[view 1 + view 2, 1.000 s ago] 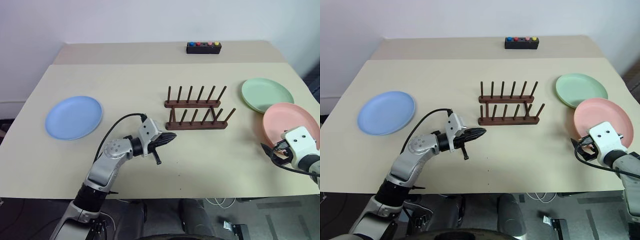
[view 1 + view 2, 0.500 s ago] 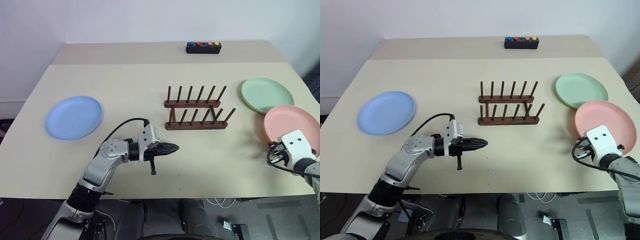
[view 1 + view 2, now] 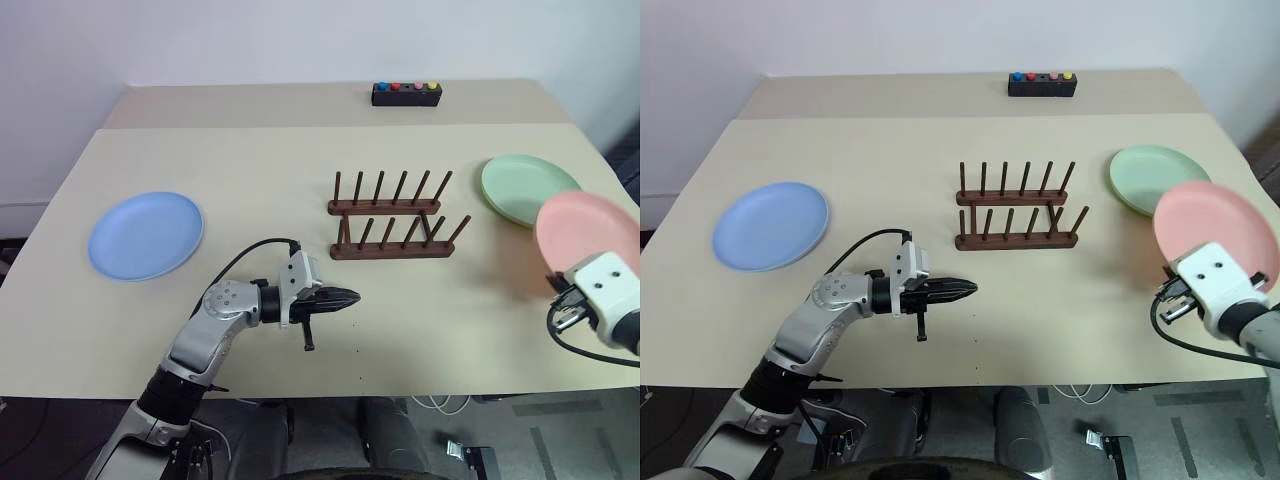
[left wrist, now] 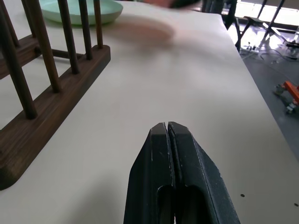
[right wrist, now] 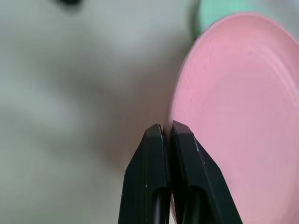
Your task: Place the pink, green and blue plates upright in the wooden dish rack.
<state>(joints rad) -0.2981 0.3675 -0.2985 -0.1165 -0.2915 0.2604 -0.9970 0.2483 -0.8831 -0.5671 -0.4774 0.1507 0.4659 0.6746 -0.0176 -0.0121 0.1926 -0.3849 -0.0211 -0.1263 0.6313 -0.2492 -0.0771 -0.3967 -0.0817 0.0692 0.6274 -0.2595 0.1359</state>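
My right gripper (image 5: 167,128) is shut on the near rim of the pink plate (image 3: 590,228), which hangs tilted above the table's right edge. Just behind it the green plate (image 3: 525,188) lies flat on the table. Far to the left lies the blue plate (image 3: 146,235). The wooden dish rack (image 3: 392,225) stands empty in the middle. My left gripper (image 3: 350,297) is shut on nothing, pointing right, low over the table in front of the rack's left end. The left wrist view shows the rack (image 4: 51,88) close beside those shut fingers (image 4: 159,154).
A small black box with coloured buttons (image 3: 406,93) sits at the far edge of the table (image 3: 250,160). The table's right edge runs just past the pink and green plates. Bare tabletop lies between the rack and the blue plate.
My right gripper closed on the pink plate's rim and lifted it off the table, tilting it up. The left gripper swung slightly to point more level; its place hardly changed.
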